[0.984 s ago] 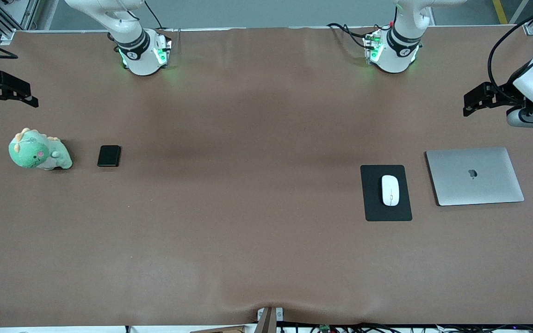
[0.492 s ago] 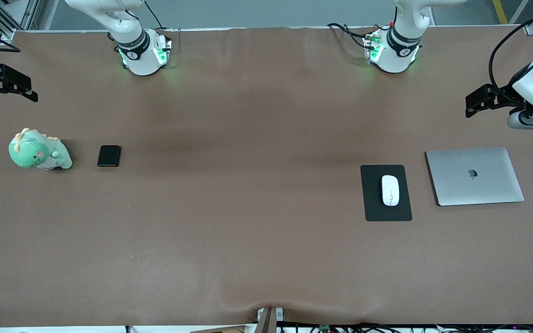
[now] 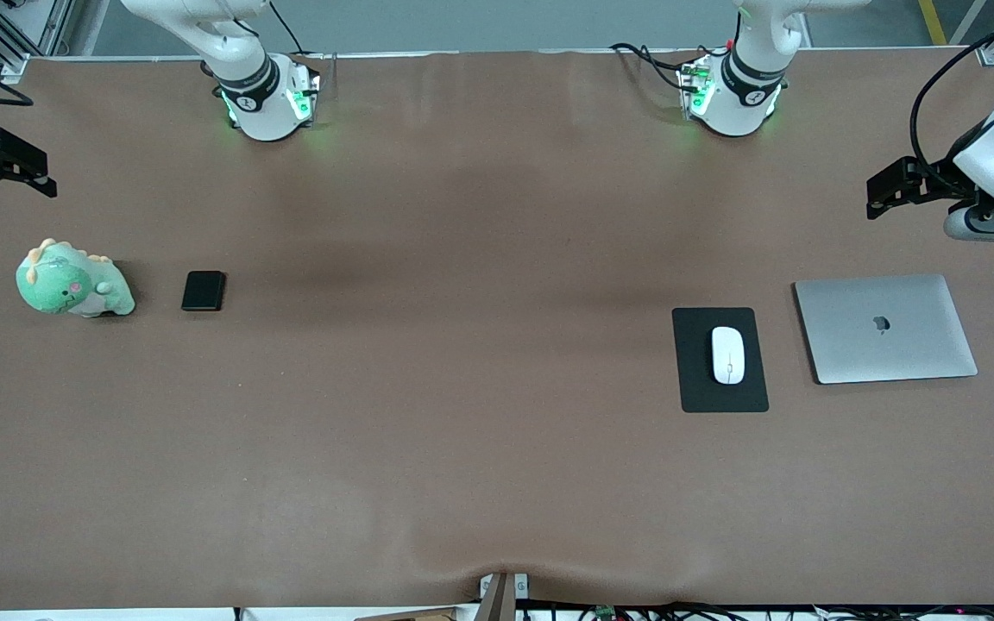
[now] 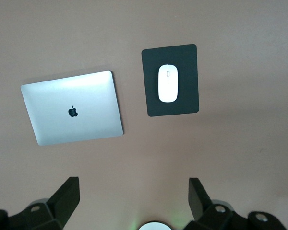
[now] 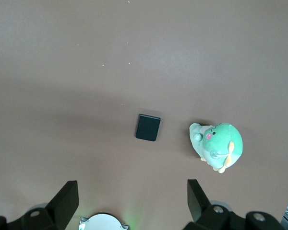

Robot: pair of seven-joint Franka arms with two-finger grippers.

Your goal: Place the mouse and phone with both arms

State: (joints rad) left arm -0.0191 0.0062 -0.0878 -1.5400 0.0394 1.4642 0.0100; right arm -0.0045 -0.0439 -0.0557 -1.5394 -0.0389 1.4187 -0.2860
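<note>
The white mouse (image 3: pixel 728 354) lies on a black mouse pad (image 3: pixel 691 379) toward the left arm's end of the table. It also shows in the left wrist view (image 4: pixel 168 83). The black phone (image 3: pixel 204 291) lies flat on the bare table toward the right arm's end, and shows in the right wrist view (image 5: pixel 148 127). My left gripper (image 3: pixel 873 197) hangs open and empty, high over bare table at the left arm's end; its fingers frame empty table in its wrist view (image 4: pixel 133 186). My right gripper (image 3: pixel 7 185) hangs open and empty, high over the table's edge at the right arm's end (image 5: pixel 132 186).
A closed silver laptop (image 3: pixel 885 328) lies beside the mouse pad, toward the left arm's end (image 4: pixel 72 112). A green plush dinosaur (image 3: pixel 72 280) sits beside the phone, toward the right arm's end (image 5: pixel 218 146). The brown table cover (image 3: pixel 480 388) is bare in the middle.
The right gripper has drifted toward the right arm's end of the table and the arm bases. The left gripper has not moved. Mouse and phone have not moved.
</note>
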